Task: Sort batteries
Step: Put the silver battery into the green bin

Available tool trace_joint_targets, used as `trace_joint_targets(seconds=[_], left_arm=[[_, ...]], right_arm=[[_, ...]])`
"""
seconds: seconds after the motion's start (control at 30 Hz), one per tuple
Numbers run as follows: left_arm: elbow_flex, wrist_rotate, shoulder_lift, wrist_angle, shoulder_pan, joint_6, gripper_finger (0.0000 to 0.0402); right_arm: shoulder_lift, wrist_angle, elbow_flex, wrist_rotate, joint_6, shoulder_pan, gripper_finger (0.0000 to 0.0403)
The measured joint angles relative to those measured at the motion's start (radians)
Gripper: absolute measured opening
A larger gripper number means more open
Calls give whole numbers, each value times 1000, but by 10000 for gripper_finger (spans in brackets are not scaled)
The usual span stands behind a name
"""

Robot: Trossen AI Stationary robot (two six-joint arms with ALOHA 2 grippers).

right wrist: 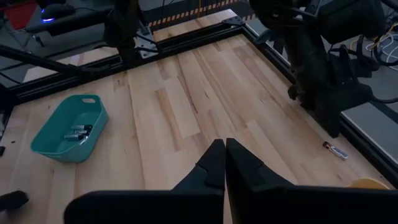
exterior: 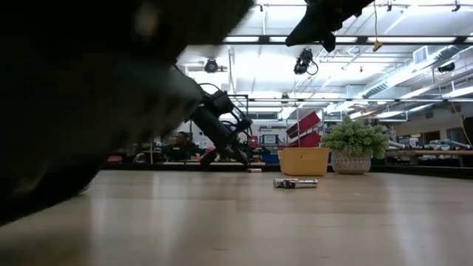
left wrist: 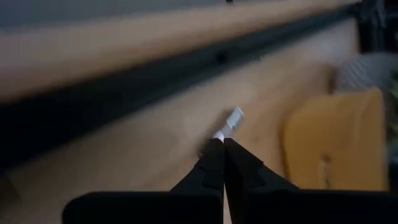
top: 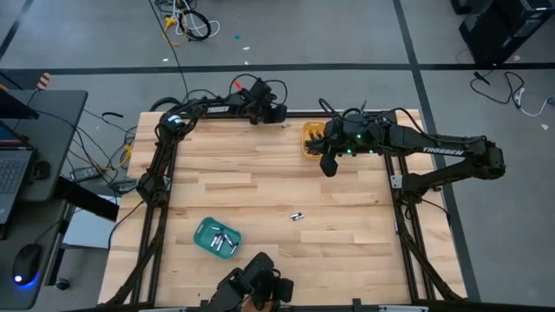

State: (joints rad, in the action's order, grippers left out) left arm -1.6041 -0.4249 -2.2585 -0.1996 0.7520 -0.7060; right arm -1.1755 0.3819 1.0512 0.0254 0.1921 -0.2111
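Observation:
My left gripper [left wrist: 222, 144] is shut and low over the table by the far rail, next to the yellow tray [left wrist: 329, 149]. A silvery battery [left wrist: 231, 119] lies flat on the wood just past its fingertips, and the same battery [right wrist: 336, 150] shows in the right wrist view. My right gripper [right wrist: 224, 146] is shut and hangs above the table in front of the yellow tray [top: 312, 139]. Two batteries [top: 297, 216] lie together mid-table, also seen as the batteries [exterior: 295, 183] in the low view. A teal tray [top: 217, 238] near the front holds several batteries [right wrist: 78, 132]. My left gripper's shut fingertips [left wrist: 216, 149] stand right at the near end [left wrist: 220, 133] of the silvery battery, which lies on the table. I cannot tell whether they touch it.
The black frame rail [left wrist: 124, 93] runs along the far edge just behind the left gripper. A dark object [top: 251, 286] sits at the near edge and blocks the left part of the low view. Bare wood [top: 251, 182] lies between the trays. A potted plant [exterior: 356, 146] stands on the table.

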Motion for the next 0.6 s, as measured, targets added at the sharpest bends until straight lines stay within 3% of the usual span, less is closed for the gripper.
trace_joint_targets(seconds=[0.17,0.3,0.43,0.6], left_arm=[[-55,-195,-2,-109,0,5,0],[-128,-330,1,-104,-1,19,0],[-185,-224,4,-134,0,21,0],[-234,-340,56,-195,17,137,0]], right_arm=[[0,1,0,0,0,0,1],[0,2,0,0,0,0,1],[0,1,0,1,0,0,1],[0,38,0,5,-13,10,2]])
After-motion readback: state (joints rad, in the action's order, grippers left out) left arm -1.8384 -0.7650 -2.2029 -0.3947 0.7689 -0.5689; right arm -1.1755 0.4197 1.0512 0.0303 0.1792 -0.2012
